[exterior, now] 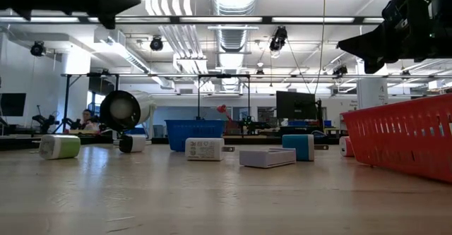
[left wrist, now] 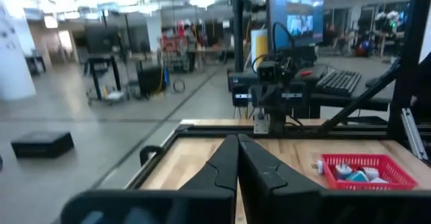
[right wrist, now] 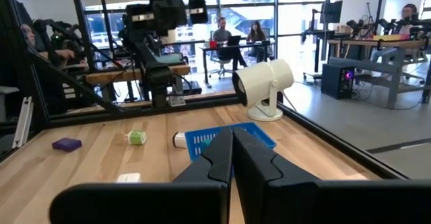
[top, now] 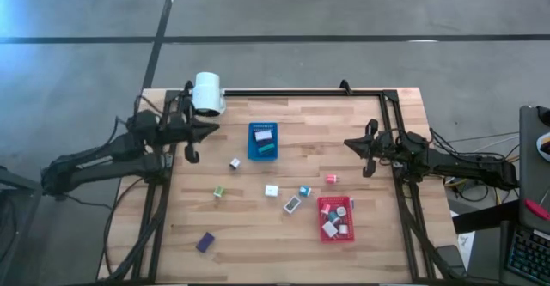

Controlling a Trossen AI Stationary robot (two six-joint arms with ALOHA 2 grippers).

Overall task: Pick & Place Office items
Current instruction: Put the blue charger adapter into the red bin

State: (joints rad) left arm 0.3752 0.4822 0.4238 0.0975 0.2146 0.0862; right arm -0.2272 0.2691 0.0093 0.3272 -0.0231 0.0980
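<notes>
The office items are small blocks scattered on the wooden table: a white-and-black one (top: 234, 162), a green one (top: 218, 191), a white one (top: 271, 191), a teal one (top: 304, 191), a flat white one (top: 292, 204), a pink-red one (top: 331, 179) and a purple one (top: 204, 242). More lie in the blue tray (top: 262, 151) and the red tray (top: 325, 233). My left gripper (top: 210, 131) hovers shut and level over the table's left edge. My right gripper (top: 346, 142) hovers shut and level at the right side. Both hold nothing (left wrist: 237, 138) (right wrist: 232, 131).
A white spotlight-like lamp (top: 208, 93) stands at the far left corner. A black frame (top: 301, 91) runs along the table's far and side edges. In the low view the red tray (exterior: 409, 140) stands close on the right. People sit at desks beyond the table (right wrist: 236, 35).
</notes>
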